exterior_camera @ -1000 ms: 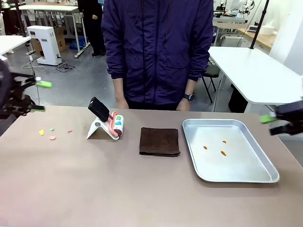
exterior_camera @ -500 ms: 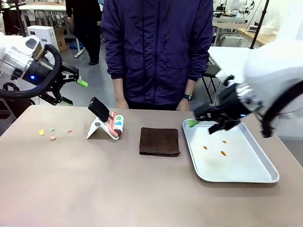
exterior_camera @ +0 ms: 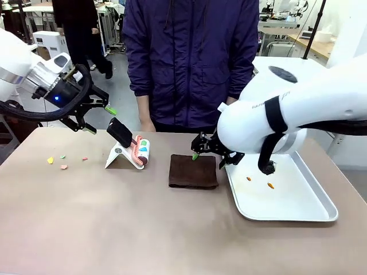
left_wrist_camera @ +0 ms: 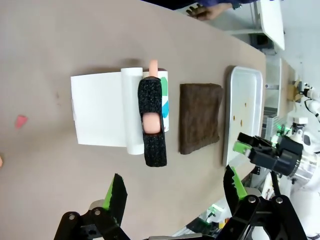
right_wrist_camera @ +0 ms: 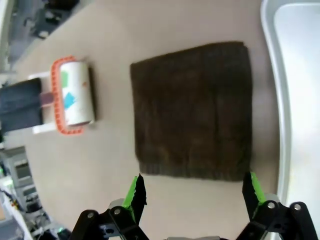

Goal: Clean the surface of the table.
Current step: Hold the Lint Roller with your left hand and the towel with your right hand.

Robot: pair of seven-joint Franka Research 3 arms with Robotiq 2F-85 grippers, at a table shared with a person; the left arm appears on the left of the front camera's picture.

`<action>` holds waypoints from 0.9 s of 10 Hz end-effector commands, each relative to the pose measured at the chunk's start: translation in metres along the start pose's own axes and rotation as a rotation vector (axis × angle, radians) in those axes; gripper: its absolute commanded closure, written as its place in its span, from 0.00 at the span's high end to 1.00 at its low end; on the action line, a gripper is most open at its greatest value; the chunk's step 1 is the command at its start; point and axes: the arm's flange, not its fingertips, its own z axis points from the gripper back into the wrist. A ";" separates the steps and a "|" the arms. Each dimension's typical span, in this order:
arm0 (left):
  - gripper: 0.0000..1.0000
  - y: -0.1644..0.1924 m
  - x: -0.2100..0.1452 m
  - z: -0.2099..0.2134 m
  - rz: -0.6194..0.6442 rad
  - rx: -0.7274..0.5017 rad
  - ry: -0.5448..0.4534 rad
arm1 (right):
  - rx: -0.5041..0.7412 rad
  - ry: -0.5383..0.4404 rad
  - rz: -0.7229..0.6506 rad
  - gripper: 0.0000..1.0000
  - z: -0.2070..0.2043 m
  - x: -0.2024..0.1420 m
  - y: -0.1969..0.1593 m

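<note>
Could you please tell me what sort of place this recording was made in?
Most likely a robotics lab or workshop: white workbenches carrying equipment stand behind the person, on a bare grey floor, and the cleaning is staged on a taupe table.

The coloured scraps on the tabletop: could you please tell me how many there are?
4, at the left end of the table: yellow scrap, green scrap, pink scrap, second pink scrap.
</note>
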 end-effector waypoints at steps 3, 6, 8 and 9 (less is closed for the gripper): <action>1.00 -0.002 0.007 -0.001 0.003 0.073 0.035 | -0.024 -0.069 -0.057 1.00 0.002 0.007 0.012; 1.00 0.000 0.004 -0.005 -0.011 0.014 0.016 | -0.031 0.002 -0.021 1.00 -0.014 0.010 -0.002; 1.00 0.006 0.010 -0.022 -0.012 0.001 0.042 | -0.082 -0.020 -0.058 1.00 -0.020 0.019 0.006; 1.00 0.014 0.017 -0.031 0.005 -0.001 0.037 | -0.126 -0.026 -0.097 1.00 -0.032 0.030 0.015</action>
